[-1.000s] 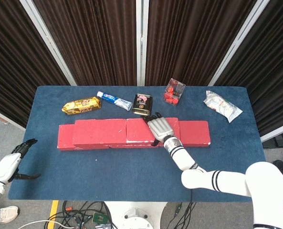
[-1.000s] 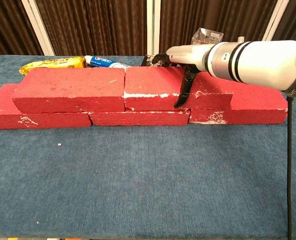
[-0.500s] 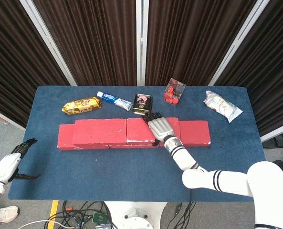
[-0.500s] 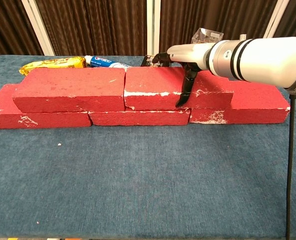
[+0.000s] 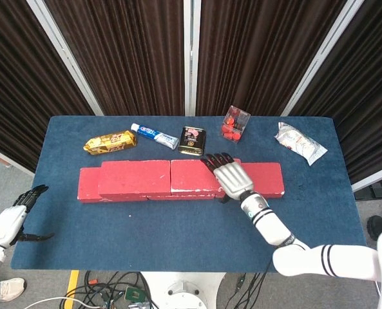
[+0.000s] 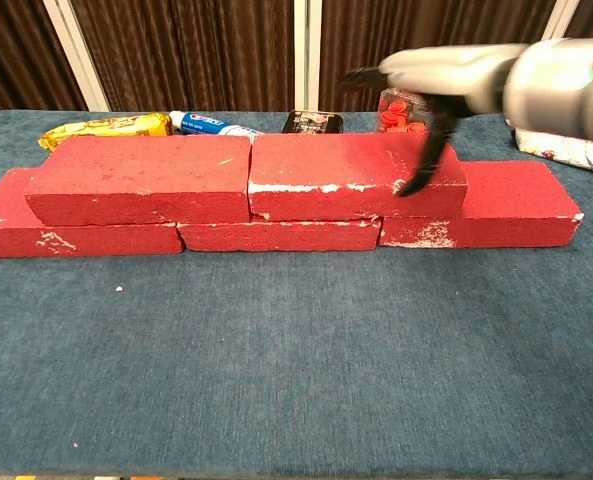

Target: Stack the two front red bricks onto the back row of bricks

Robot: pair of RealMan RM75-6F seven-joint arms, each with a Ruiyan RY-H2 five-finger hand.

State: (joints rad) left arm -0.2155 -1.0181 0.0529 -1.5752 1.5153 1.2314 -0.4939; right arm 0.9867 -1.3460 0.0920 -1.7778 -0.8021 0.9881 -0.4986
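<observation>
Two red bricks lie end to end on top of the back row: the left upper brick (image 5: 134, 177) (image 6: 141, 180) and the right upper brick (image 5: 194, 175) (image 6: 346, 175). Below them the back row (image 5: 265, 180) (image 6: 516, 205) stretches across the blue table (image 5: 178, 225). My right hand (image 5: 230, 175) (image 6: 431, 85) hovers over the right end of the right upper brick, fingers spread, holding nothing; it is blurred in the chest view, thumb pointing down. My left hand (image 5: 15, 215) hangs off the table's left edge, empty, fingers apart.
Behind the bricks lie a yellow snack packet (image 5: 110, 141), a toothpaste tube (image 5: 154, 135), a dark tin (image 5: 192, 140), a clear box of red pieces (image 5: 235, 123) and a white pouch (image 5: 299, 143). Bare blue cloth fills the front half of the table.
My right hand has lifted off the right upper brick and shifted right. The bricks have stayed put. The left hand has not moved.
</observation>
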